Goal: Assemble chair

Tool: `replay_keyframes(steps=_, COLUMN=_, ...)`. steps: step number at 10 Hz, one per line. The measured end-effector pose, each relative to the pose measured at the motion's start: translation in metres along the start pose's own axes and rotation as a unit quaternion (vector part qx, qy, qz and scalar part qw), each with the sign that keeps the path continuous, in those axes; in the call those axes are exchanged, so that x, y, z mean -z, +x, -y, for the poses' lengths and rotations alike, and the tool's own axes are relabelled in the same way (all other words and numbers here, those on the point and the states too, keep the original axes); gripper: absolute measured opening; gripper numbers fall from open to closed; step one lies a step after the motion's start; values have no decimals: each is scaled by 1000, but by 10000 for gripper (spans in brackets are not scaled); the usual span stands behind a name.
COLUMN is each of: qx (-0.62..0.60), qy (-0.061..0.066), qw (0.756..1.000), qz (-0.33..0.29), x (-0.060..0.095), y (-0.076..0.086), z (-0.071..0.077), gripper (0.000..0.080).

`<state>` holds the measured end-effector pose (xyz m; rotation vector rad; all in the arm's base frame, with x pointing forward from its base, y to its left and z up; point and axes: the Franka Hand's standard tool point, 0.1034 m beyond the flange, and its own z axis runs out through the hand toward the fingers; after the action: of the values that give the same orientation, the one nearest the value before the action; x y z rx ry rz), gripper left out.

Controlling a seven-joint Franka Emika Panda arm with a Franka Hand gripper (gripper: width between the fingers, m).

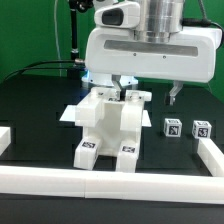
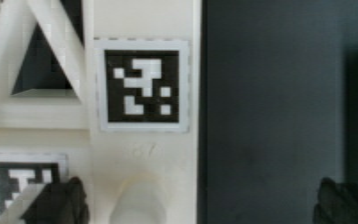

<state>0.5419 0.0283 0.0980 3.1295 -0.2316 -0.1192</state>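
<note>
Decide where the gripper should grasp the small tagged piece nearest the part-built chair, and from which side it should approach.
Grip the small tagged piece across its opposite side faces, coming from straight above. It stands alone on the table, apart from its neighbour and the part-built chair, so its top looks unobstructed; the open gripper probably spans it.

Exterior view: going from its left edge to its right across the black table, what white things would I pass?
white bar → half-built chair → small tagged block → second small tagged block
</note>
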Motion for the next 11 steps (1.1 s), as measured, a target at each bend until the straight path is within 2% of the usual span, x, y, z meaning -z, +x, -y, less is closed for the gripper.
replay_keyframes(steps=11, qx=1, qy=0, qw=1000, qz=0, x=0, y=0, z=0, gripper=649)
